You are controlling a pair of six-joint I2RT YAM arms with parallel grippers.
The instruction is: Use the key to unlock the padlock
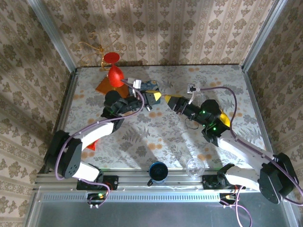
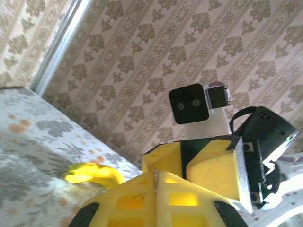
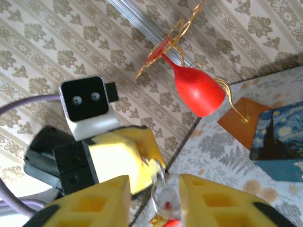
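Centrally, left hand (image 1: 158, 97) and right hand (image 1: 169, 100) nearly meet (one red glass (image 1: 115, 75) beyond).

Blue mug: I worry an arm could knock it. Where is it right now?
In the top view the blue mug stands about midway along the table's near edge, just left of a clear glass.

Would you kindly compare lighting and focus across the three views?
Top external: fairly sharp, arms throw soft shadows on the floral-patterned table. Left wrist: yellow left gripper blurred, whites blown out bottom right. Right wrist: yellow right gripper soft, red goblet-shaped object sharper.
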